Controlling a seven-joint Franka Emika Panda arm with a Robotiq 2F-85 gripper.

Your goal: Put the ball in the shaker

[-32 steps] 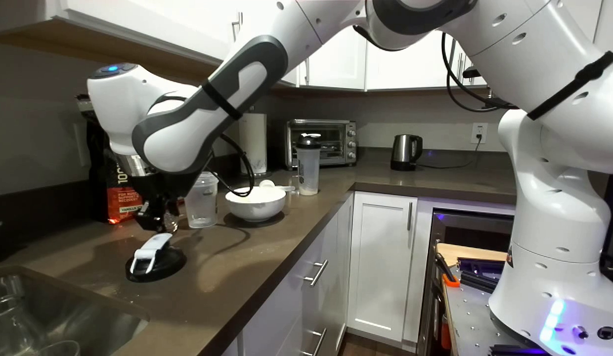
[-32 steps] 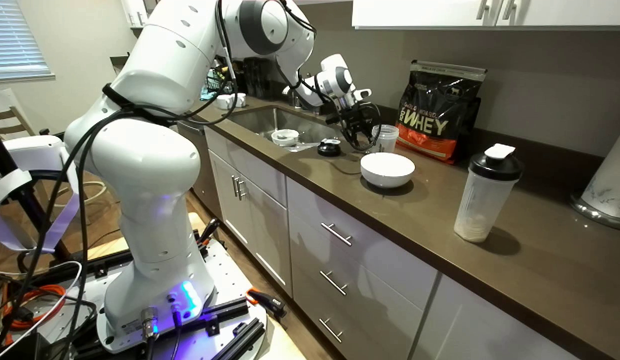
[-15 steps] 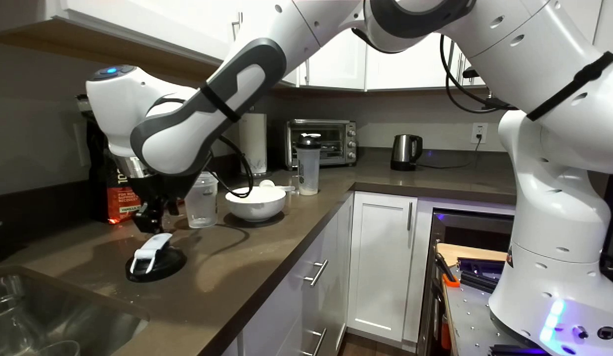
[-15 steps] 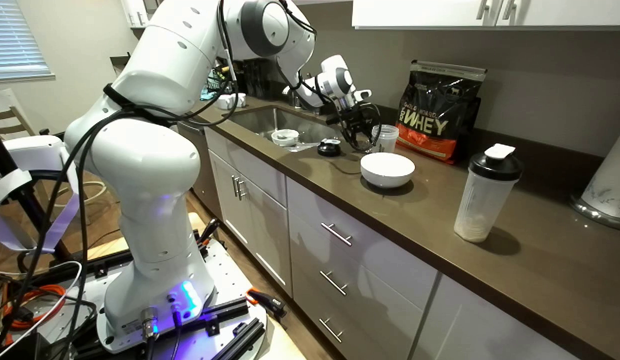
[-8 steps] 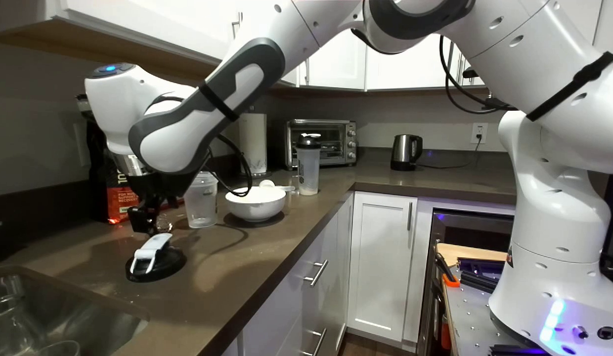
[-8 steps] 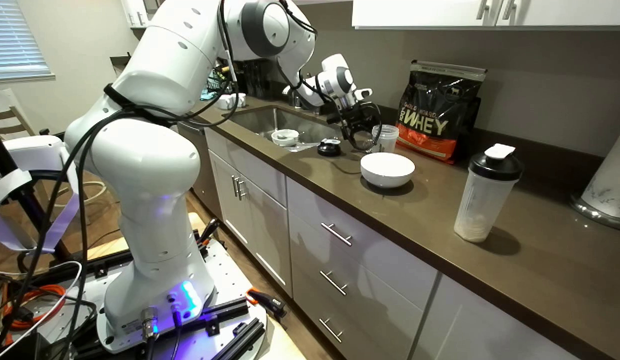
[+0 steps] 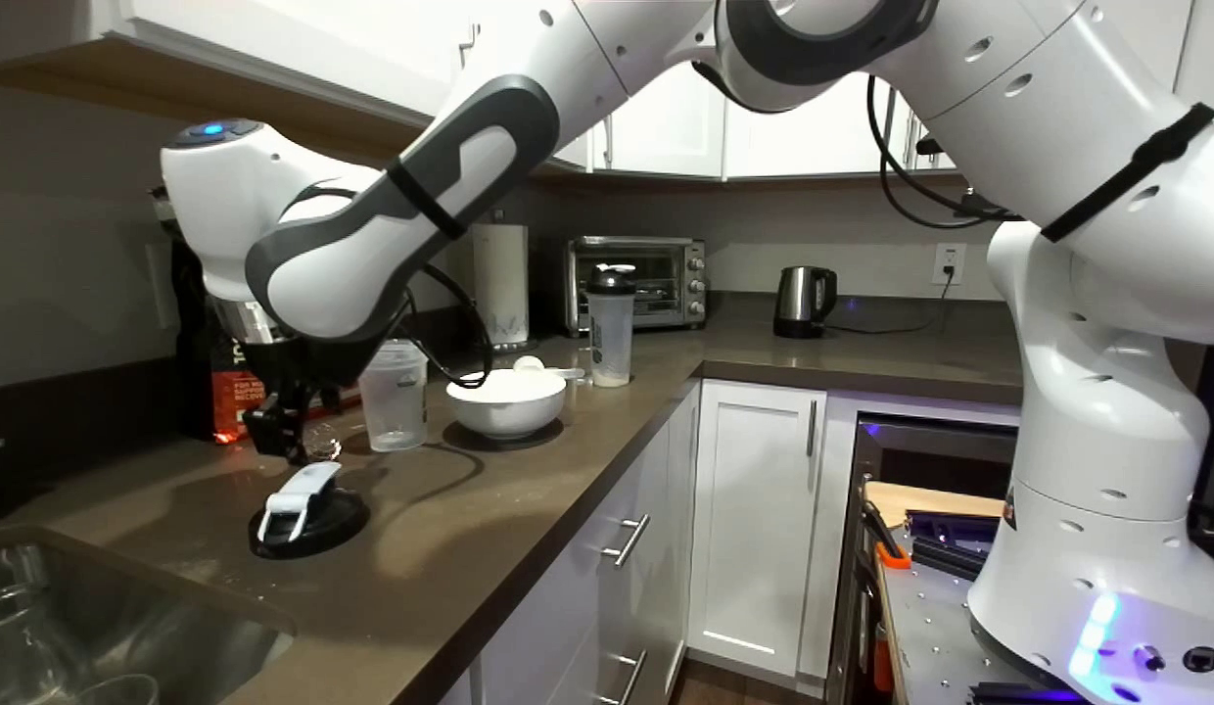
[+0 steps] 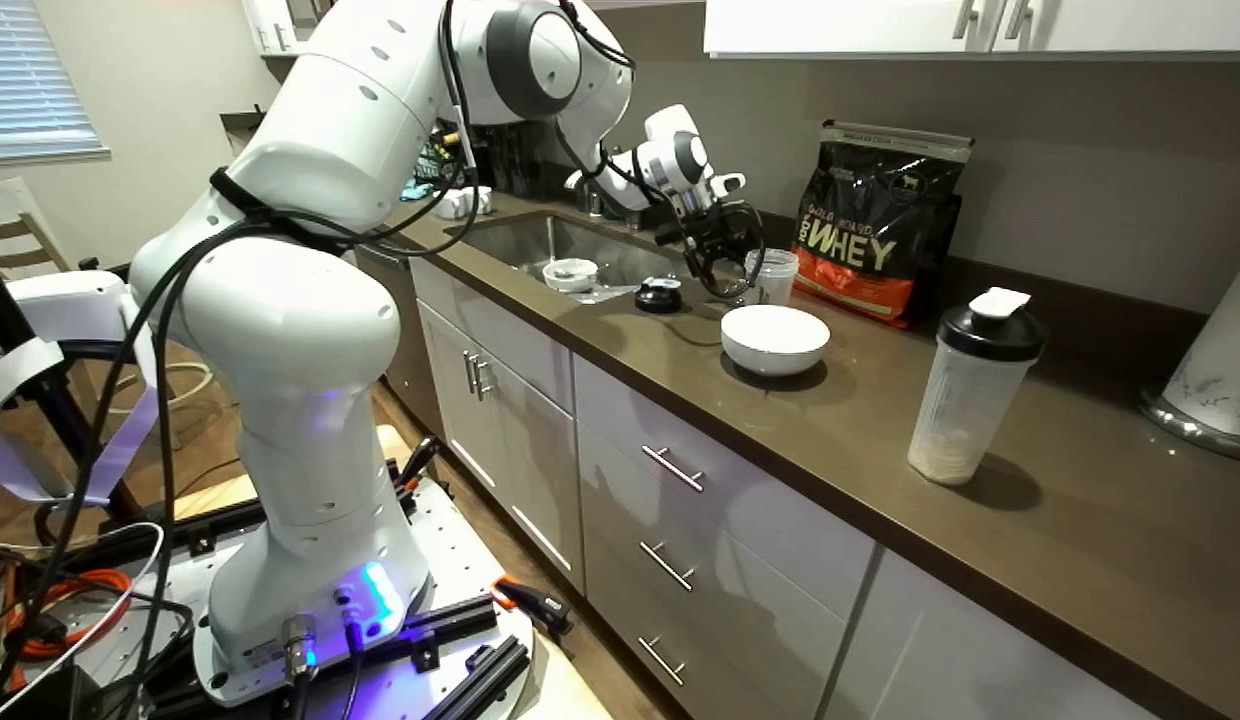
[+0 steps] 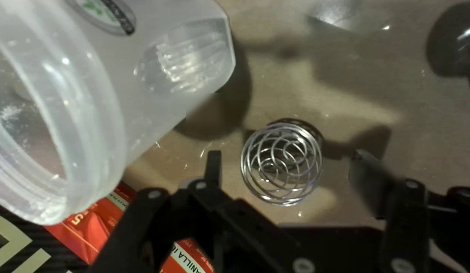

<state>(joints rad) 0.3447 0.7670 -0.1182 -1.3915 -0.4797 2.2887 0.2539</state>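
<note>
The ball, a round silver wire coil, rests on the counter near the middle of the wrist view. It also shows in an exterior view, but I cannot make it out in the view with my cables in front. My gripper is open, its fingers on either side of the ball with a gap on each side. One finger shows left of the ball in an exterior view. The shaker, a frosted lidless tumbler, stands upright beside the ball in both exterior views.
A black lid with a white flap lies before the gripper, near the sink. A white bowl stands right of the shaker. A black and red powder bag stands behind. A black-lidded bottle stands further along the counter.
My gripper has moved slightly left in an exterior view, and the ball shows there now beside the finger. The shaker has shifted slightly left in that view.
</note>
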